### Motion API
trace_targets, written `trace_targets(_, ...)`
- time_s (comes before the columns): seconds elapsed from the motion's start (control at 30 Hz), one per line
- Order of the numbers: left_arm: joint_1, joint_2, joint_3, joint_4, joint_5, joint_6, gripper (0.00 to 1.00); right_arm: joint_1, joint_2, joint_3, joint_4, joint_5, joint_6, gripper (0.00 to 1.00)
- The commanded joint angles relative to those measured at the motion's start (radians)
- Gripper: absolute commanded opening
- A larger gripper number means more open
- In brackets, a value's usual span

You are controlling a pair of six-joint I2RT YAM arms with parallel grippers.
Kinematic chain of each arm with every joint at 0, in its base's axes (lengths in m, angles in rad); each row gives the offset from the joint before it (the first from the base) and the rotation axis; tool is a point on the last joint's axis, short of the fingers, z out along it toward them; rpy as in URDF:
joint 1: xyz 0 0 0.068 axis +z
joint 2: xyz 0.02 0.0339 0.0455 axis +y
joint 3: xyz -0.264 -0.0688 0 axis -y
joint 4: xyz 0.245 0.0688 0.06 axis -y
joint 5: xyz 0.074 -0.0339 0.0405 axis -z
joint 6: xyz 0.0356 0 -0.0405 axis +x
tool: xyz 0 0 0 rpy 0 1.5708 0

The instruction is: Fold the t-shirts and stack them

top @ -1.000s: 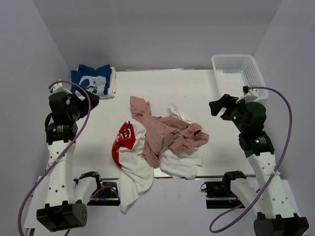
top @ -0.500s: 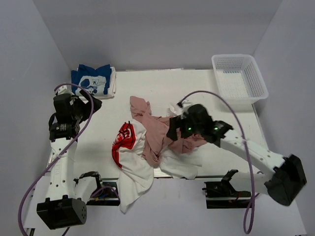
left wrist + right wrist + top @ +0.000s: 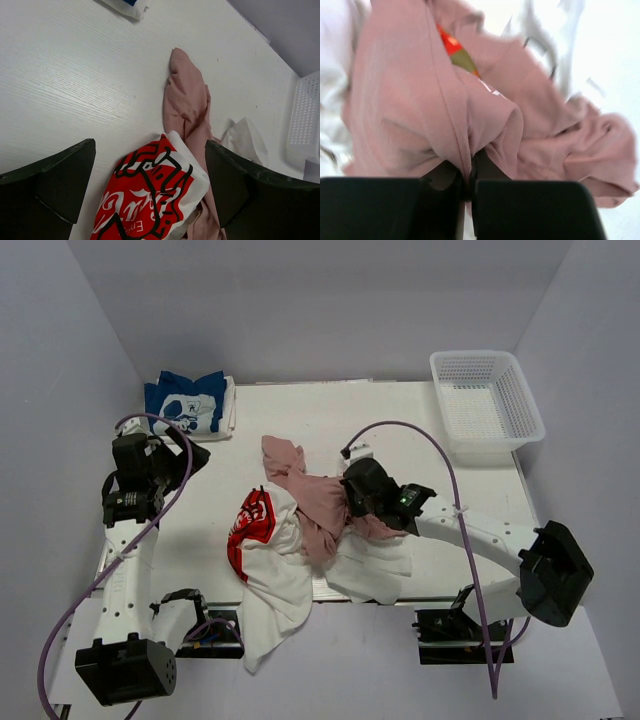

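- The blue t-shirt (image 3: 183,405) with a white graphic lies folded at the far left corner of the bench (image 3: 400,420). It sits on top of a folded white t-shirt (image 3: 229,412) whose edge shows at its right side.
- The left end effector (image 3: 190,453) hangs above the left part of the bench, close to the folded pair. Its jaws are spread wide with nothing between them. Its wrist view looks down at a slant between the dark fingers (image 3: 55,180) at the edge of the pile.
- The red-print t-shirt (image 3: 253,521) lies crumpled at the left side of the central pile, with its red panel and white lettering facing up. Its white body trails toward the near edge of the bench and hangs over it.
- The pink t-shirt (image 3: 312,502) is draped across the middle of the pile, over the white cloth. One narrow end reaches toward the far left, flat on the bare bench.
- The right end effector (image 3: 352,492) is stretched across to the centre of the pile. Its jaws are pinched together on a raised ridge of the pink fabric, which the wrist view shows running down into the narrow slit between the fingers (image 3: 530,207).
- The plain white t-shirts (image 3: 378,575) lie bunched beneath and to the right of the pink one, with a small peak poking up behind the arm.
- The white lattice basket (image 3: 487,400) stands at the far right corner, well apart from the pile.
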Motion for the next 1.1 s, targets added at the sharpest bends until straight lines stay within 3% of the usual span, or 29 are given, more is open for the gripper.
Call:
trace_targets(0.0,-0.001,-0.009,-0.009,0.007,0.04,0.01,1.0,-0.003,-0.024,0.097,0.106,0.165,0.009,0.0)
trace_targets(0.13,-0.001,0.001,-0.019,0.017,0.066,0.019,1.0,-0.035,-0.119,0.178,0.203,0.303,-0.023,0.0)
trace_targets(0.17,-0.001,0.01,-0.019,0.026,0.078,0.019,1.0,-0.038,-0.119,0.239,0.203,0.338,-0.096,0.0)
trace_targets(0.33,-0.001,0.043,-0.05,0.059,0.155,0.028,1.0,-0.14,-0.018,0.541,0.178,0.502,-0.204,0.0)
trace_targets(0.57,-0.001,0.063,-0.059,0.04,0.146,0.028,1.0,-0.395,0.173,0.915,0.26,0.455,-0.448,0.0)
trace_targets(0.67,-0.001,0.063,-0.059,0.04,0.133,0.028,1.0,-0.514,0.284,1.165,0.186,0.388,-0.512,0.0)
trace_targets(0.7,-0.001,0.063,-0.059,0.04,0.133,0.028,1.0,-0.535,0.372,1.322,0.171,0.384,-0.533,0.0)
trace_targets(0.8,-0.001,0.063,-0.059,0.04,0.142,0.028,1.0,-0.638,0.468,1.426,0.183,0.349,-0.581,0.0)
trace_targets(0.87,-0.001,0.074,-0.068,0.053,0.153,0.028,1.0,-0.716,0.48,1.413,0.226,0.312,-0.575,0.0)
trace_targets(0.97,-0.001,0.083,-0.091,0.106,0.193,0.019,1.0,-0.789,0.483,1.228,0.319,0.306,-0.541,0.0)
trace_targets(1.07,-0.001,0.105,-0.102,0.117,0.256,0.019,1.0,-0.871,0.54,1.163,0.181,0.162,-0.495,0.0)
